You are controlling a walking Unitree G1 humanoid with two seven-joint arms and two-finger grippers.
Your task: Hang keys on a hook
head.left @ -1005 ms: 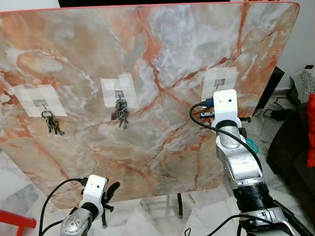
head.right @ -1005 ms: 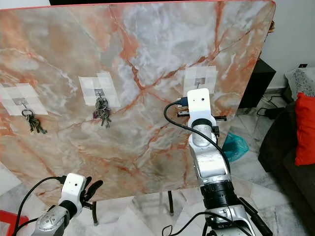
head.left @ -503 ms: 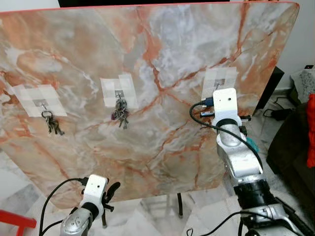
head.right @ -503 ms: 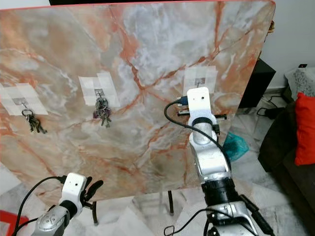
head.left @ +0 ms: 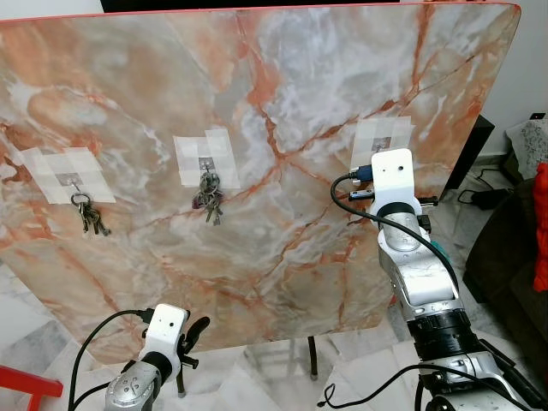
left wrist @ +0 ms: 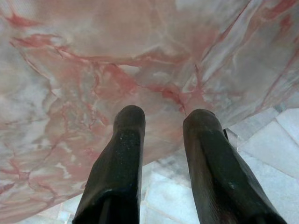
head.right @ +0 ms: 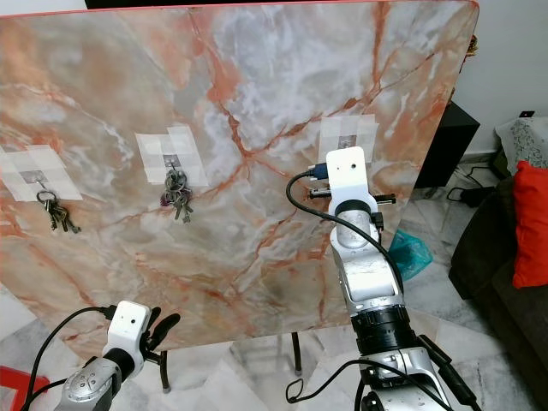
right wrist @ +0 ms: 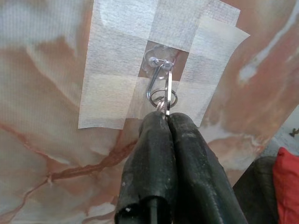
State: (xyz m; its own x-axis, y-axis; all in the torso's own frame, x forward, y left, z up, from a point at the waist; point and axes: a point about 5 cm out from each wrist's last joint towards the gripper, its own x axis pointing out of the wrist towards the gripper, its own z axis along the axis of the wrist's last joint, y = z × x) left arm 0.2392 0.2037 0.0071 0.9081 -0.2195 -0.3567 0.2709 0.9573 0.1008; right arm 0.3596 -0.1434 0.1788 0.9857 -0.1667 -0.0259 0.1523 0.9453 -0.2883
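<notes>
Right end effector (right wrist: pixel 164 122) is up at the taped hook (right wrist: pixel 156 80) on the marble board (head.left: pixel 274 103), fingers pinched on a key ring (right wrist: pixel 164 98) whose loop sits right at the hook; the keys themselves are hidden behind the fingers. Left end effector (left wrist: pixel 161 116) hangs low, fingers parted, holding nothing.

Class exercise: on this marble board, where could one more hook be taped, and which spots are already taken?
Free: the marble board's whole upper band and the lower area under the keys. Taken: left hook's keys, middle hook's keys, and the right hook, where the right gripper holds a key ring.
</notes>
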